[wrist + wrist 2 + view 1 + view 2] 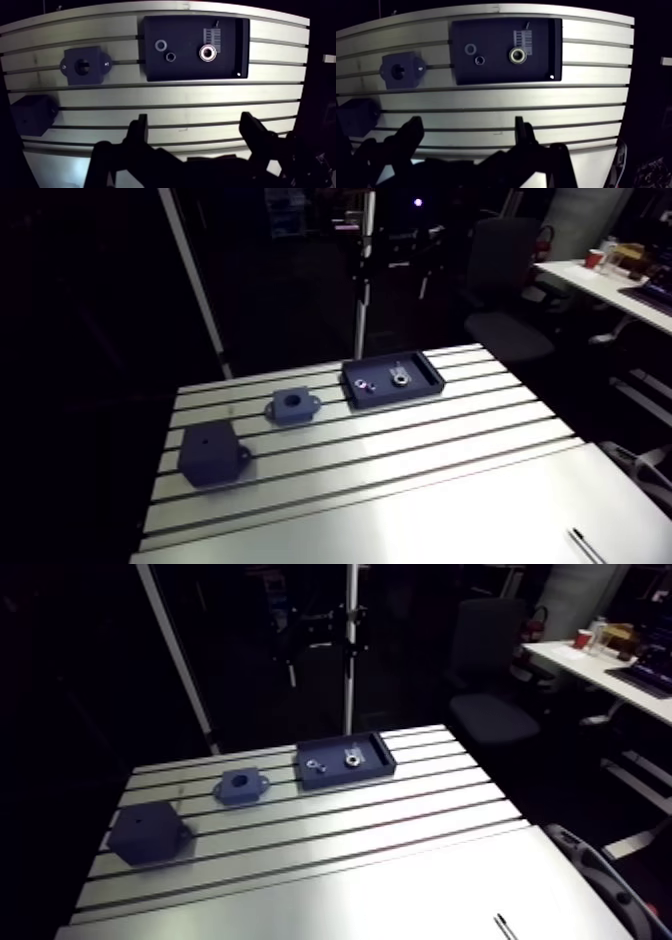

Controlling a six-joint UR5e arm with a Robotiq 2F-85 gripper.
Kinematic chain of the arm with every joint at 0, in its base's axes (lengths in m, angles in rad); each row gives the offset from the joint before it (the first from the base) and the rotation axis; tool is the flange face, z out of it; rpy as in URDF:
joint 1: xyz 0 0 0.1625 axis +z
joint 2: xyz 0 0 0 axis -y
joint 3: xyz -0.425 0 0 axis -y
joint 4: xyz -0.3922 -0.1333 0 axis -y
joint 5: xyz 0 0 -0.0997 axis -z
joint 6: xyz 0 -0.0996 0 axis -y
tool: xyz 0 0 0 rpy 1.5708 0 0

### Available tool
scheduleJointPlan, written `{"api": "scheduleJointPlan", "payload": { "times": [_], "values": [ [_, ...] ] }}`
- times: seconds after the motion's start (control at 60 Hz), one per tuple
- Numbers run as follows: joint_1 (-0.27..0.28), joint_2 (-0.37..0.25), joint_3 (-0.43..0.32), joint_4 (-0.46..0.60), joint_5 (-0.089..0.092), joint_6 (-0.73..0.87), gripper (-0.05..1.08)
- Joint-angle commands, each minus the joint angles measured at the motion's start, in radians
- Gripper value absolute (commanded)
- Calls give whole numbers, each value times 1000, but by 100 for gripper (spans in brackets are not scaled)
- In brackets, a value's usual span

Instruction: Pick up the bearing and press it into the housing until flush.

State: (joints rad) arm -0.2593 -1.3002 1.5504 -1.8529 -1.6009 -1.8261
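Lying flat, bore up, in the dark tray: bearing, silvery ring, well ahead of the claw.

Same tray: two smaller rings, off to the bearing's side and apart from it.

Housing: dark flanged block with open bore, on the table beyond the tray's end, ahead of the claw and well off to its side.

Step in hand, judged: approach to the bearing. Centre the fingers across its outer rim, clear of the tray wall, and grip level so it enters the bore square.

Claw pose: hangs high over bare table, pointing down, fingers wide apart, nothing between them.
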Motion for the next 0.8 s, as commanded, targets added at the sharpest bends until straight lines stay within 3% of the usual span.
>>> {"api": "scheduleJointPlan", "payload": {
  "times": [0.017,0.3,0.517,0.8],
  "values": [
    [-2,76,-35,-22,-6,-8,0],
    [-3,120,-27,-55,-6,-9,0],
    [-45,158,-40,-58,-1,-35,0],
    [-52,208,-37,-86,-6,-74,0]
  ]
}}
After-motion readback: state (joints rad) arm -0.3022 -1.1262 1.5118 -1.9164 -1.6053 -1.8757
